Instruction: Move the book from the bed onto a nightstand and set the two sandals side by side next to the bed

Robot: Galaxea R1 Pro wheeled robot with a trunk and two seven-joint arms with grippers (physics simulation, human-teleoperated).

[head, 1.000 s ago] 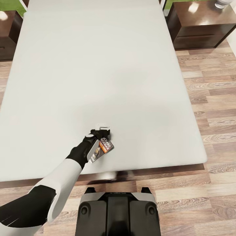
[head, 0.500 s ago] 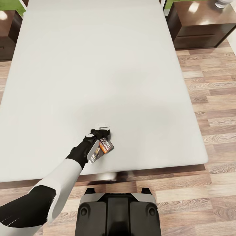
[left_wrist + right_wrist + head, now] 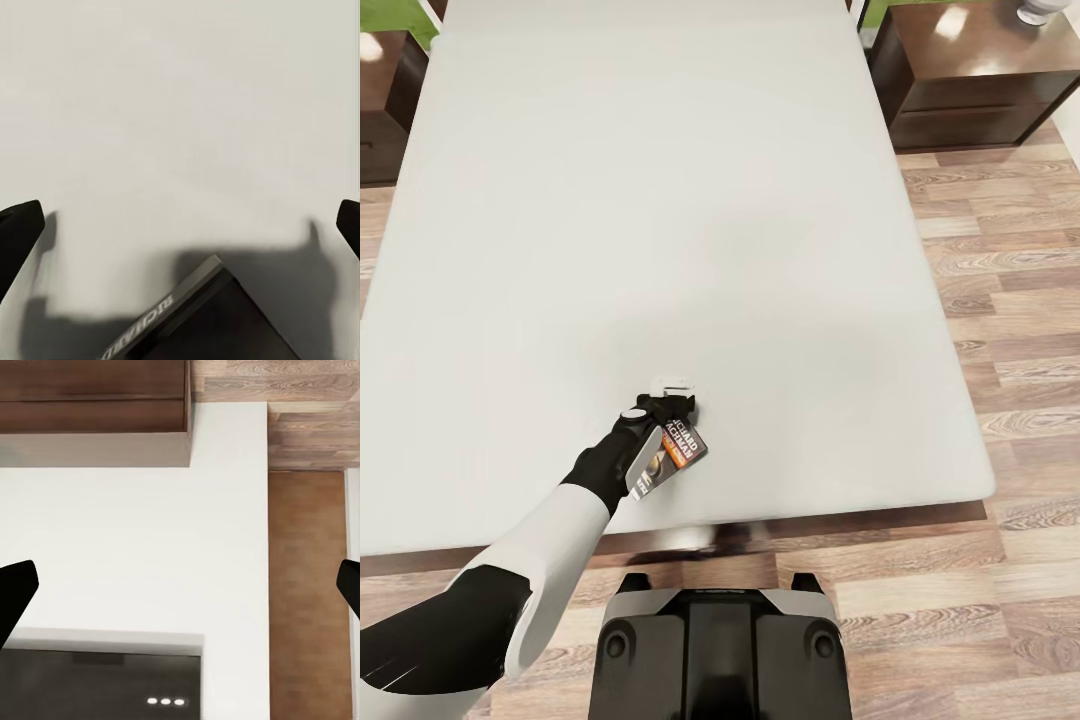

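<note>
Two nightstands (image 3: 970, 85) flank the bed's (image 3: 660, 200) far corners. Our left gripper (image 3: 672, 392) hangs over the mattress near its foot edge, and it does not pinch the book (image 3: 672, 450). Our right gripper's (image 3: 180, 585) tips stand wide apart, clamping nothing.

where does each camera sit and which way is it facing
Head view: on the head, looking down over the bed; left arm, left gripper, base show.
Left wrist view: near the left gripper, facing the mattress; dark fingertips show.
Right wrist view: near the right gripper, facing white surfaces and wood.
Shared by head and left wrist: the book.
</note>
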